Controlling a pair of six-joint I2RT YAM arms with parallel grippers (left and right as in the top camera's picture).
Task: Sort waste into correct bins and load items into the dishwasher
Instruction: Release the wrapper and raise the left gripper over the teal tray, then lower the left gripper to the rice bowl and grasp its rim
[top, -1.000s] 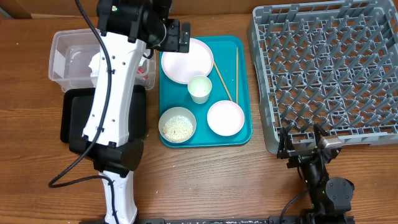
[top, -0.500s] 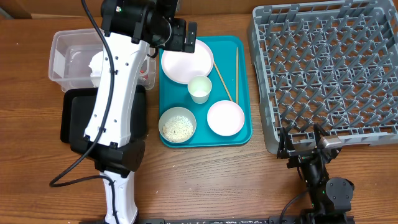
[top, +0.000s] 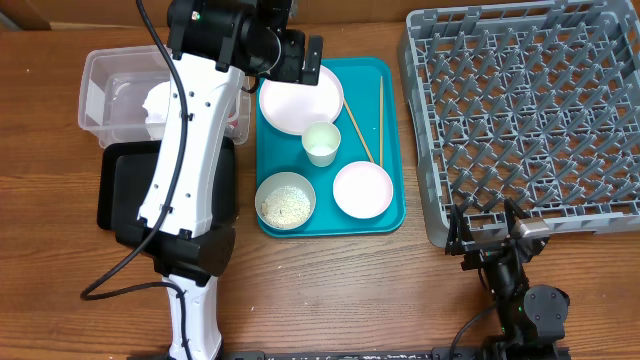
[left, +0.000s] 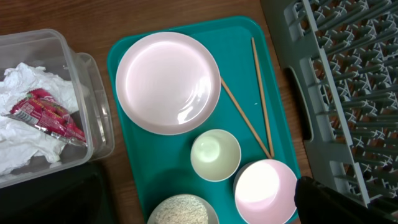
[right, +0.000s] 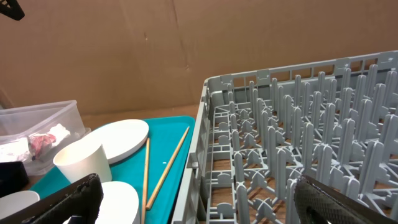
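My left gripper (top: 298, 58) is open and empty above the far left edge of the large white plate (top: 300, 98) on the teal tray (top: 390, 75). Both fingers show in the left wrist view (left: 329, 200). The clear tub (left: 93, 106) holds the crumpled napkin (left: 22, 134) and the red wrapper (left: 46, 115). The black tray (top: 118, 190) lies in front of it. On the teal tray stand the cup (left: 215, 154), an empty bowl (left: 265, 190), a bowl of rice (top: 285, 201) and two chopsticks (left: 245, 121). My right gripper (right: 199, 208) is open and empty at the front edge of the grey dish rack (top: 530, 110).
The left arm's white body (top: 185, 150) lies over the black tray and part of the tub. The rack stands close against the teal tray's right side. Brown cardboard (right: 186, 43) walls the back.
My left gripper has moved slightly right, above the plate's edge. The right arm has not moved.
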